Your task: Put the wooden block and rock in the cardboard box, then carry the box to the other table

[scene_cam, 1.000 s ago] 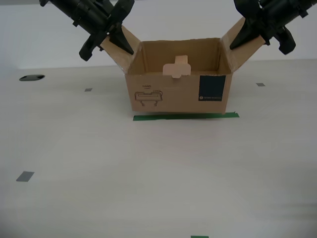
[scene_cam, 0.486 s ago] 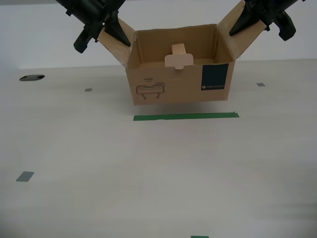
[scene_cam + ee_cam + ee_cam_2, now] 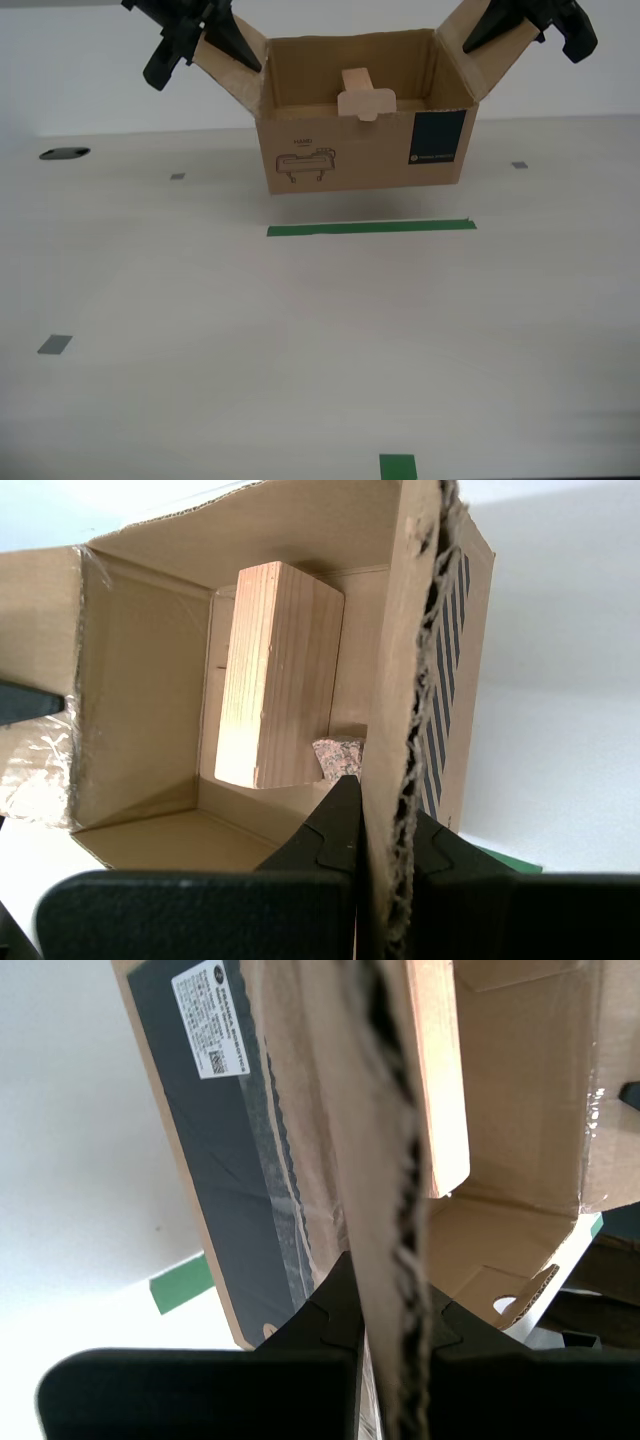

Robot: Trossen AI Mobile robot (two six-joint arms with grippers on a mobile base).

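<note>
The cardboard box [image 3: 360,140] hangs a little above the pale table, behind a green tape strip [image 3: 370,228]. My first gripper [image 3: 205,58] is shut on the box's side flap at the exterior view's left, and its jaws pinch the flap edge [image 3: 385,830]. My second gripper [image 3: 525,38] is shut on the flap at the exterior view's right, clamping it [image 3: 390,1315]. Inside the box lie the wooden block [image 3: 275,675] and, next to it, the rock [image 3: 338,755]. The other table is out of view.
Grey tape squares [image 3: 54,344] [image 3: 177,177] [image 3: 519,165] mark the smooth pale table [image 3: 320,330]. A green tape mark [image 3: 398,466] sits at the near edge. A dark oval hole [image 3: 64,154] lies at the exterior view's far left. A white wall stands behind.
Both grippers have lifted the box by its flaps, off the table and away from the green strip. The whole scene has also shifted slightly, so the camera moved.
</note>
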